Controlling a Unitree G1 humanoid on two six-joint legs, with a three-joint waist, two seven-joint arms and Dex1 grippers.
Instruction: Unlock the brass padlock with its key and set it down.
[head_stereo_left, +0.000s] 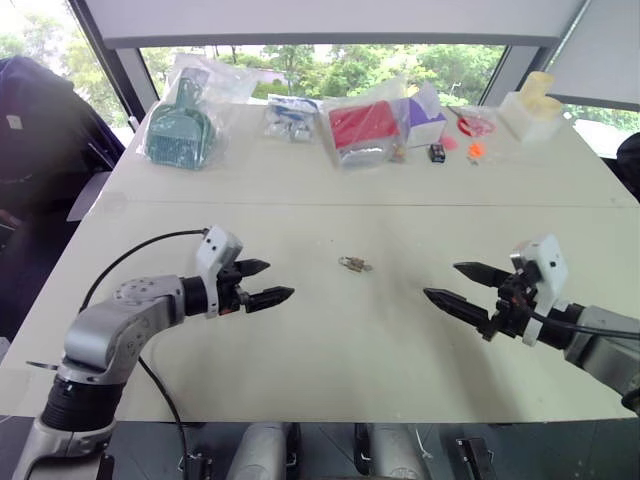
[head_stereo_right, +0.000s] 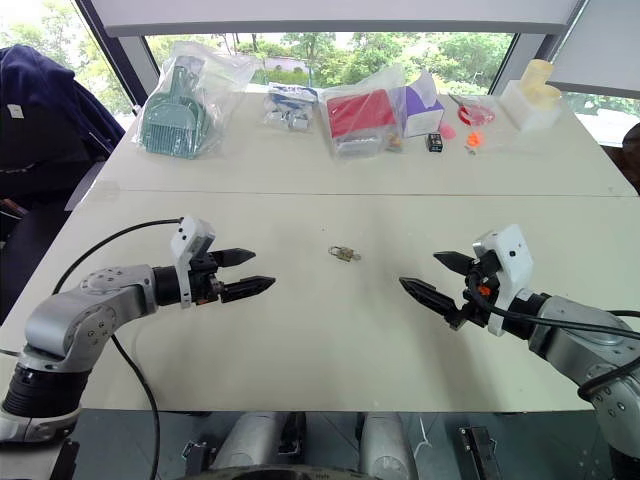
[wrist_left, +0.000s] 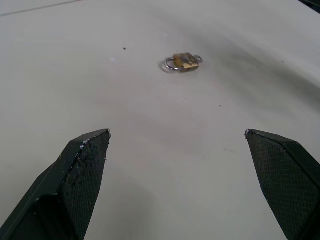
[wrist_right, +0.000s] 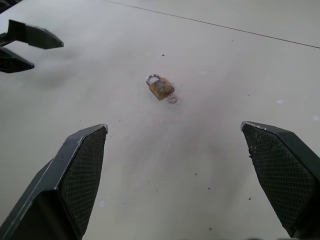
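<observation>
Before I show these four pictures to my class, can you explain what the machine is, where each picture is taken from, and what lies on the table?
It is a humanoid robot with two arms. Two pictures come from its head, looking down over a white table; the other two come from cameras on its wrists. The left gripper and right gripper, each with two black fingers, are open and hold nothing. Between them lies a tiny dull-gold brass padlock with a small silvery key at its base. Bagged items line the far edge.
</observation>
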